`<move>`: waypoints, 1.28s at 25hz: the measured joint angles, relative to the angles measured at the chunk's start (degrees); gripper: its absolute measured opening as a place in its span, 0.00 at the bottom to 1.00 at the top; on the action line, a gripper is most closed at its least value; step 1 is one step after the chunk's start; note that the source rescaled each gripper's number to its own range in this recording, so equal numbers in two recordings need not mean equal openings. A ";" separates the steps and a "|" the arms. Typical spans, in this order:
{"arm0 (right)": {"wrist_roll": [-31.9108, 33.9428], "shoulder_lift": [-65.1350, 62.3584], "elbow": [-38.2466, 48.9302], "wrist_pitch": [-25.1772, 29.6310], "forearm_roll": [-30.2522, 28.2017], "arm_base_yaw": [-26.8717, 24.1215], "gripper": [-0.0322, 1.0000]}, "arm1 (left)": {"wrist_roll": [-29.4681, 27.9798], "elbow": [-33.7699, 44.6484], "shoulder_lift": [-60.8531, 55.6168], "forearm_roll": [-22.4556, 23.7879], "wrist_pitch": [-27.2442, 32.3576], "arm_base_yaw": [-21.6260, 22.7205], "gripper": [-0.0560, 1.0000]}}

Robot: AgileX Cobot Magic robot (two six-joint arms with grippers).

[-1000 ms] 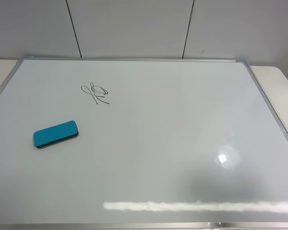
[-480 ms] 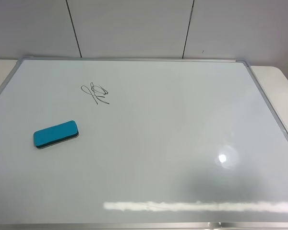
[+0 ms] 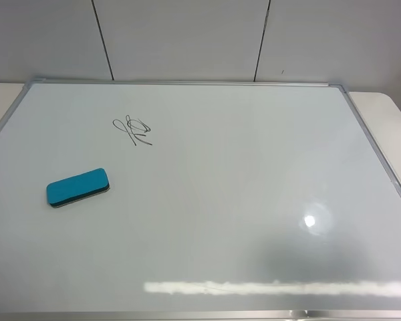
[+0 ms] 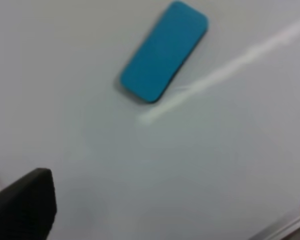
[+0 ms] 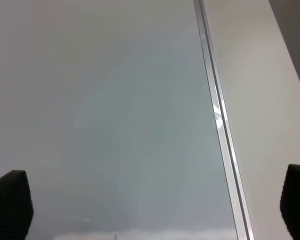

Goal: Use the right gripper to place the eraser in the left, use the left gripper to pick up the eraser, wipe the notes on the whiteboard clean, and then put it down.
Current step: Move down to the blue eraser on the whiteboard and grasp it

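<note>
Exterior high looks down on the whiteboard (image 3: pixel 240 180), which lies flat on the pale worktop (image 3: pixel 386 115) with its silver frame (image 3: pixel 187 83) running round the edge. The eraser (image 3: pixel 78 186) rests teal side up on the left part of the board, turned at a slight angle. The notes (image 3: pixel 132 130), a small black scribble, sit farther back and a little to the right, apart from the eraser.

In the left wrist view the left hand (image 4: pixel 165 205) hangs above the board. Its black fingers (image 4: pixel 25 205) show only at the picture's two edges, so it is spread wide and grips nothing. The eraser (image 4: pixel 164 50) lies on the board ahead of it, well clear of both fingers.

The right hand (image 5: pixel 152 202) is spread just as wide and is empty too. It hangs over the board close to the frame, with bare worktop beyond.
</note>
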 joint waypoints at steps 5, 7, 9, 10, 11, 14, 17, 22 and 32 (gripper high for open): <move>0.00 0.00 0.00 0.00 0.00 0.00 1.00 | 11.93 -3.03 14.42 -1.01 -0.70 0.00 1.00; 0.00 0.00 0.00 0.00 0.00 0.00 1.00 | 15.65 -3.35 18.41 -0.96 -1.89 0.00 1.00; 0.00 0.00 0.00 0.00 0.31 0.00 1.00 | 17.84 -3.37 21.73 -0.62 -3.52 0.00 1.00; 0.05 0.00 0.00 0.00 0.31 0.00 1.00 | 18.61 -3.37 23.32 -0.26 -4.21 0.00 1.00; 0.05 0.00 0.00 0.00 0.31 0.00 1.00 | 18.99 -3.37 24.73 0.27 -4.94 0.00 1.00; 0.05 0.00 0.00 0.00 0.31 0.00 1.00 | 19.43 -3.37 28.00 2.11 -7.39 -0.59 1.00; 0.05 0.00 0.00 0.00 0.00 0.00 1.00 | 18.60 -3.37 30.39 4.38 -10.95 -3.11 1.00; 0.05 0.00 0.00 0.00 0.31 0.00 1.00 | 16.96 -3.42 35.14 5.91 -15.06 -5.83 1.00; 0.05 0.00 0.00 0.00 0.31 0.00 1.00 | 16.42 -3.42 46.71 6.34 -23.80 -8.00 1.00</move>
